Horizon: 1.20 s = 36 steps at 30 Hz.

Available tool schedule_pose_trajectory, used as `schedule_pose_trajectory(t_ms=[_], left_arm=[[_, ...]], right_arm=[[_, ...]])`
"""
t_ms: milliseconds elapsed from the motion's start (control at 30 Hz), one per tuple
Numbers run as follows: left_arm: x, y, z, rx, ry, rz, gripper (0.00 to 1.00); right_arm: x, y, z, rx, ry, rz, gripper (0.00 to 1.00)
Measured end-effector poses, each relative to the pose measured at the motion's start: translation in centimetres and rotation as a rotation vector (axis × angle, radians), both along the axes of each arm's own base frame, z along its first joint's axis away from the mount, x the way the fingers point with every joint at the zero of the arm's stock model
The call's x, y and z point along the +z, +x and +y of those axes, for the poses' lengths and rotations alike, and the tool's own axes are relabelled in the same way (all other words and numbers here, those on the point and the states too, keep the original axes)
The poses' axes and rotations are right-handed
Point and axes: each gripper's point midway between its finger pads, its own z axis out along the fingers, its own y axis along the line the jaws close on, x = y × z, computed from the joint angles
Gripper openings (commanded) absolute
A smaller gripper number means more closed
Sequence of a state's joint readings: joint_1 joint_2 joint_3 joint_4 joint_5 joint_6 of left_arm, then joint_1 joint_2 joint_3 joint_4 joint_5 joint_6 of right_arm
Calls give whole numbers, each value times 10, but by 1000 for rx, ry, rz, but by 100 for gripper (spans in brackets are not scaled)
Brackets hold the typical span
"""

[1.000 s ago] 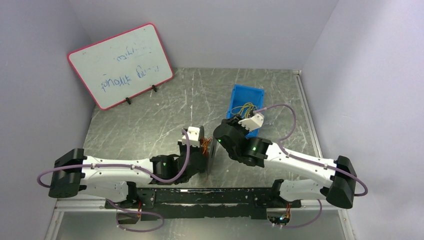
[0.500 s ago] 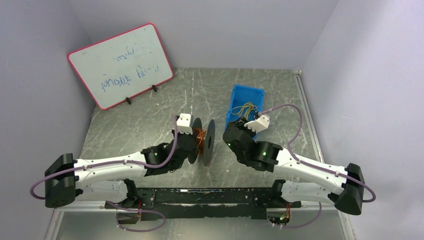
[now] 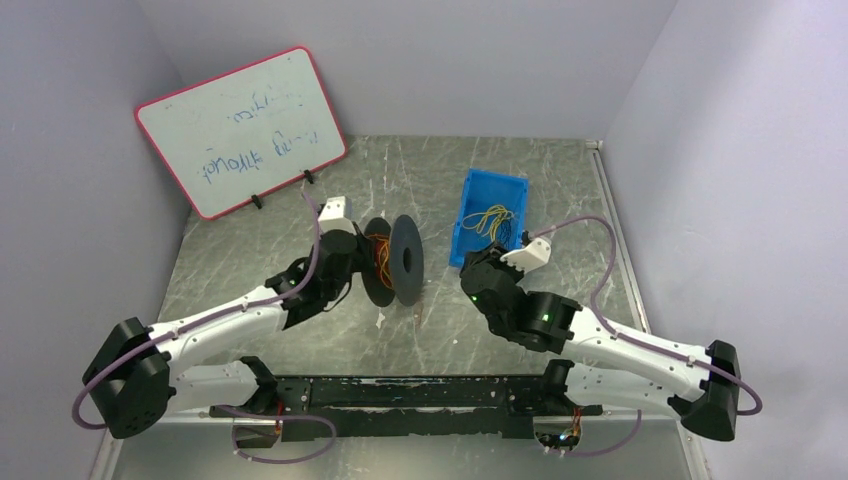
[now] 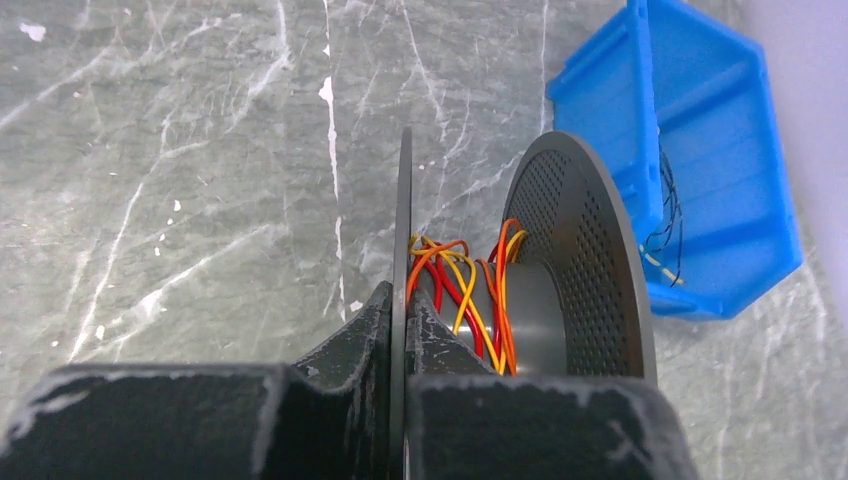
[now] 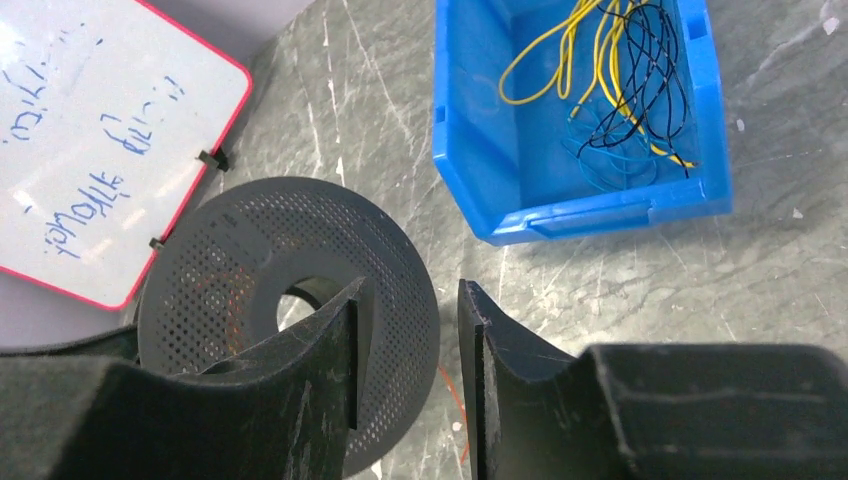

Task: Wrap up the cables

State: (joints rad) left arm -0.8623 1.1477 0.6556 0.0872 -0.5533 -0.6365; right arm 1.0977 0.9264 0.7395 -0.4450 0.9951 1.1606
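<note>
The dark grey two-disc spool (image 3: 405, 262) stands on edge at mid-table, its discs upright. Orange-red and yellow cables (image 4: 470, 290) are wound loosely on its hub. My left gripper (image 4: 402, 300) is shut on the rim of the spool's near disc (image 4: 404, 200), one finger on each face. In the top view the left gripper (image 3: 362, 265) is left of the spool. My right gripper (image 5: 410, 300) is open and empty, right of the spool and apart from it (image 3: 475, 275). A loose red cable end (image 5: 455, 390) trails on the table below the perforated disc (image 5: 400, 300).
A blue bin (image 3: 490, 215) stands back right of the spool and holds yellow, black and blue wires (image 5: 610, 80). A red-framed whiteboard (image 3: 245, 130) leans at the back left. Grey walls close in the table on three sides.
My left arm has carried the spool away from the arm bases toward the back left. My right gripper has shifted a little to the right.
</note>
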Motion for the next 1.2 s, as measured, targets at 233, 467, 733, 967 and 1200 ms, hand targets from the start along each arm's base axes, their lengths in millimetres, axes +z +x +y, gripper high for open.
schedule_pose_trajectory(t_ms=[233, 467, 733, 967, 1200], left_arm=[[-12, 22, 19, 24, -178, 70, 7], [-33, 37, 27, 38, -356, 152, 7], [-53, 46, 14, 32, -488, 245, 8], [-71, 53, 8, 46, -536, 306, 17], [-83, 59, 3, 56, -535, 337, 20]], right_arm=[[-4, -6, -7, 16, 5, 11, 40], [-11, -12, -13, 28, 5, 22, 40], [-14, -14, -16, 33, 6, 25, 40], [-21, -16, -18, 38, 1, 28, 41], [-21, -16, -19, 41, -7, 27, 41]])
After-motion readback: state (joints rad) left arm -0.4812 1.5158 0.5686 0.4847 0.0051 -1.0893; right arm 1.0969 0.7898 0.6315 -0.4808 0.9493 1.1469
